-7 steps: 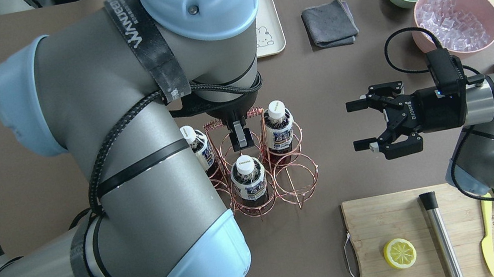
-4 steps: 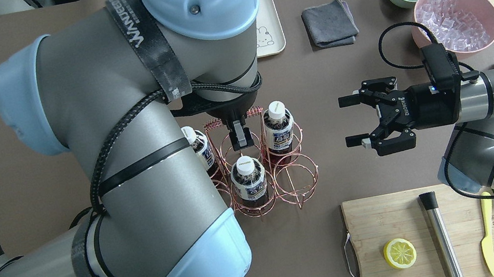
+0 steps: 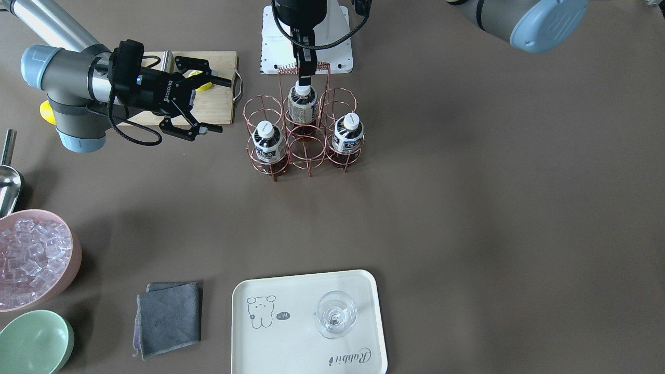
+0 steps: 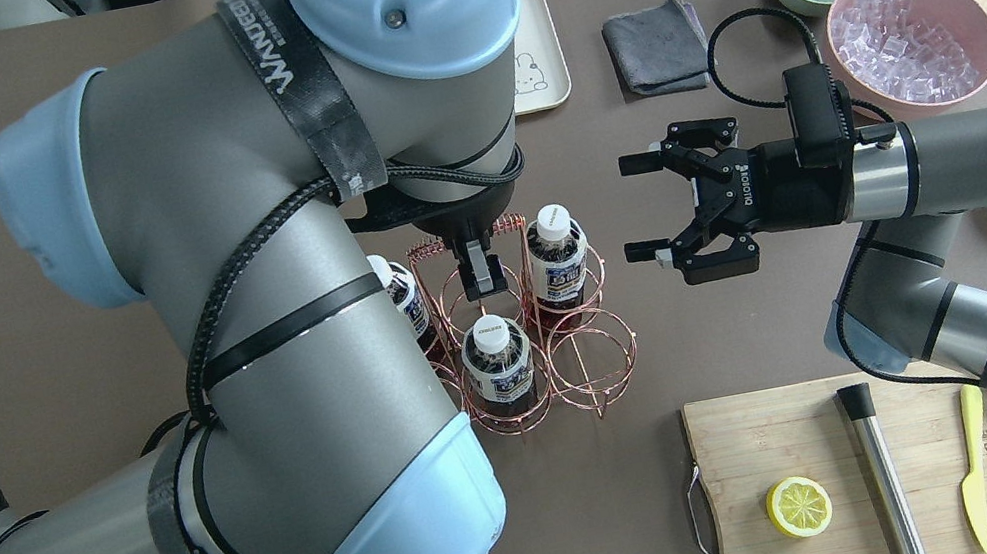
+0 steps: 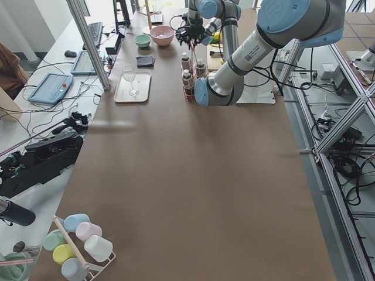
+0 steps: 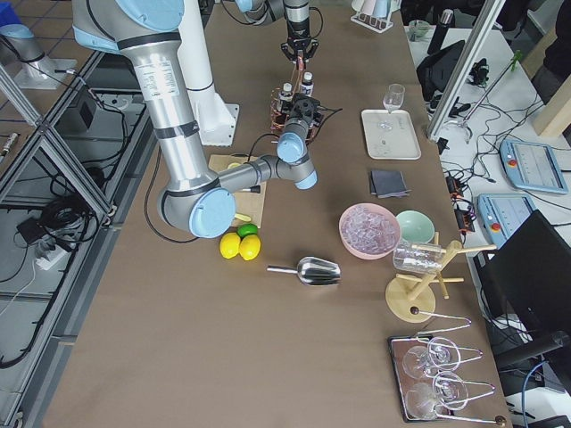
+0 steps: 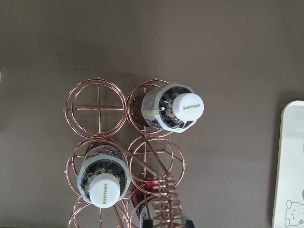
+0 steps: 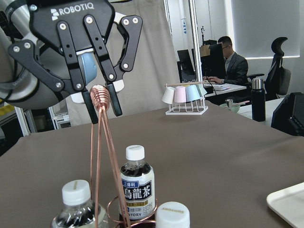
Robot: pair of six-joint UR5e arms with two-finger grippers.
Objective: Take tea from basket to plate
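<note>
While the left gripper (image 8: 105,115) pinches the coiled handle (image 8: 99,96) of the basket (image 7: 99,109), the right gripper (image 4: 633,207) hangs spread wide near it, three tea bottles (image 4: 498,367) standing in its cells.

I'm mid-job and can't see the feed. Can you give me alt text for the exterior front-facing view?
The left gripper, jaws shut on the coiled handle, holds the basket, which carries three tea bottles. The right gripper hangs open at the view's left. Nearer the camera, the plate carries only a stemmed glass.
</note>
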